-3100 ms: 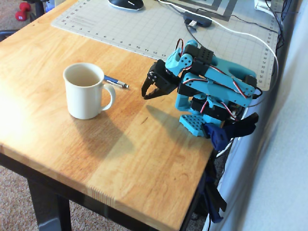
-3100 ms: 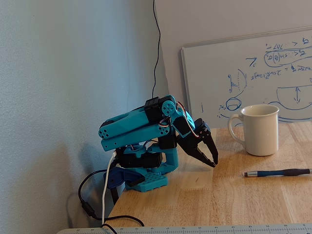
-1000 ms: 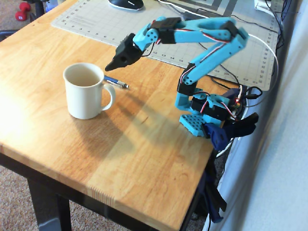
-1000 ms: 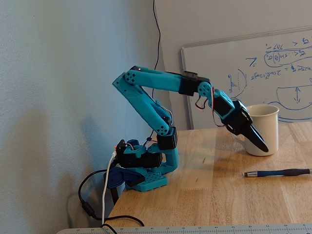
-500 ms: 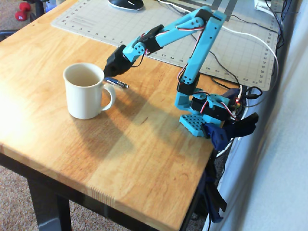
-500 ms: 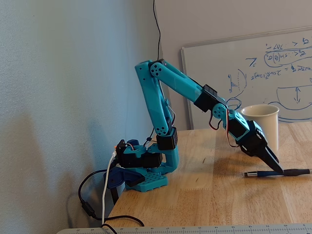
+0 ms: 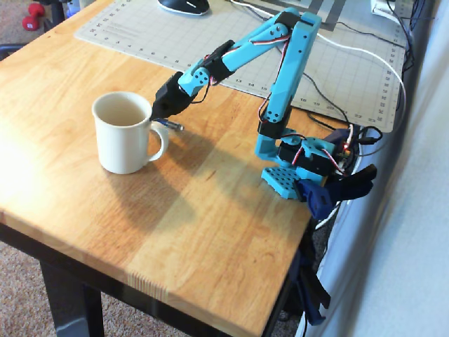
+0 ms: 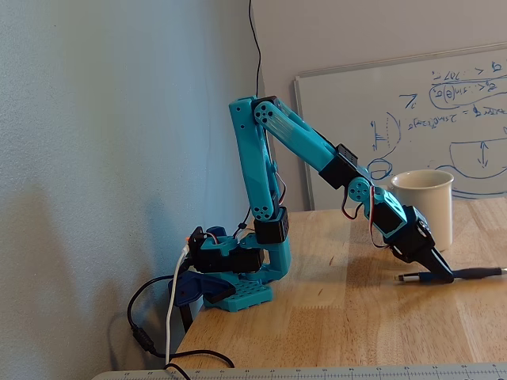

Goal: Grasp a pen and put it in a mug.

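Note:
The cream-white mug (image 7: pixel 125 140) stands upright on the wooden table, handle toward the arm; it also shows in the fixed view (image 8: pixel 428 202). The blue pen (image 8: pixel 469 273) lies flat at table level beside the mug's handle. In the overhead view only its silver-tipped end (image 7: pixel 173 126) sticks out from under the gripper. My black gripper (image 7: pixel 156 114) points down beside the mug's rim. In the fixed view its fingers (image 8: pixel 441 275) close to a point on the pen's barrel, with no gap showing between them.
A grey cutting mat (image 7: pixel 231 49) covers the back of the table. The arm's base (image 7: pixel 298 165) is clamped at the right edge, with cables (image 7: pixel 365 77) beside it. A whiteboard (image 8: pixel 412 119) leans on the wall behind the mug.

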`<state>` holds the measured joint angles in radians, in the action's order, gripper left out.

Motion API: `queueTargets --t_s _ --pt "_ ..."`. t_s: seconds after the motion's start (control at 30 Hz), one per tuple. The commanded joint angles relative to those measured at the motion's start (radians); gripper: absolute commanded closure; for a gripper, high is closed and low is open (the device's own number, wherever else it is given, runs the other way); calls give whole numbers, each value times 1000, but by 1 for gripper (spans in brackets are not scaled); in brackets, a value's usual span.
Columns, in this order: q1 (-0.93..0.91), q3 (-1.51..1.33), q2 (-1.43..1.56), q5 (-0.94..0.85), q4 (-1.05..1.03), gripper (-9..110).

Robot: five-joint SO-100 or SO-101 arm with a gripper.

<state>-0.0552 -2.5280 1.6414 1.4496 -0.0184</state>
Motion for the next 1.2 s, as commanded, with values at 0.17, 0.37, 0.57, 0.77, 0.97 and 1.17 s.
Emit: queueTargets --t_s 0.17,0.37,0.57,0.77,0.97,1.17 --pt "-5 78 127 -6 26 101" --pt "-6 78 345 -9 26 101" --pt "8 78 508 -77 25 101" --pt "9 78 618 -486 25 101" --pt "18 77 680 -1057 25 101" --pt "78 78 692 -1617 25 101"
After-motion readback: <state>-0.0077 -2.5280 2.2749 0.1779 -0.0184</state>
